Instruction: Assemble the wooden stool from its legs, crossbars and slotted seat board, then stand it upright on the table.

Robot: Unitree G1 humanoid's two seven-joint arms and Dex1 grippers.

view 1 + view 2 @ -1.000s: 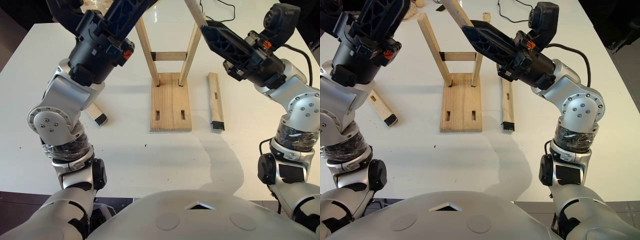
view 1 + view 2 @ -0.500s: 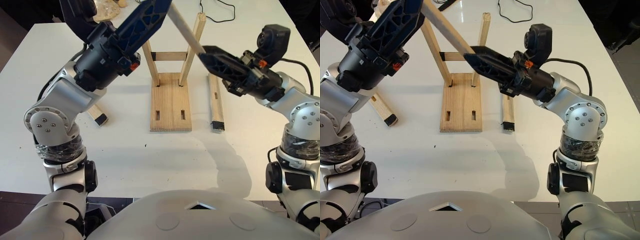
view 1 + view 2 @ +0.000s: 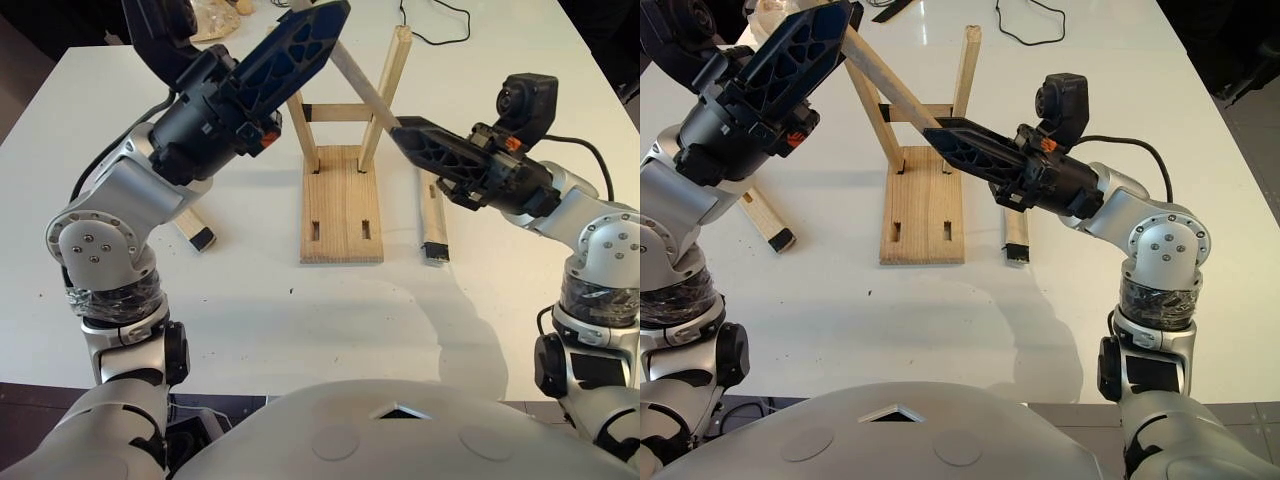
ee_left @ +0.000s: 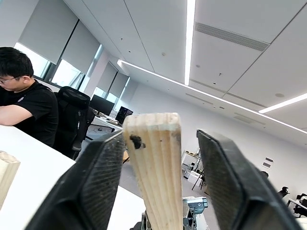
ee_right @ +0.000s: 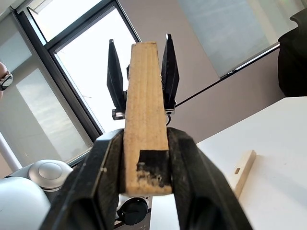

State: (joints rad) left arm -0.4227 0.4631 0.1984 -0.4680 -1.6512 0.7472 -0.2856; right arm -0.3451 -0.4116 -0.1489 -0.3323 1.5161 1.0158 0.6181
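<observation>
A wooden leg hangs slanted in the air above the far end of the seat board. My left gripper is shut on its upper end, and the leg's end shows between the fingers. My right gripper is shut on the lower, black-tipped end. The slotted board lies flat on the white table. Two legs stand in its far slots, joined by a crossbar. The two near slots hold nothing.
Another leg lies flat just right of the board, under my right forearm. A further wooden piece lies left of the board, half hidden by my left arm. A black cable runs along the table's far edge.
Both grippers came down and inward with the leg. It has gone from steep and high at the picture's top to a lower slant in front of the standing legs.
</observation>
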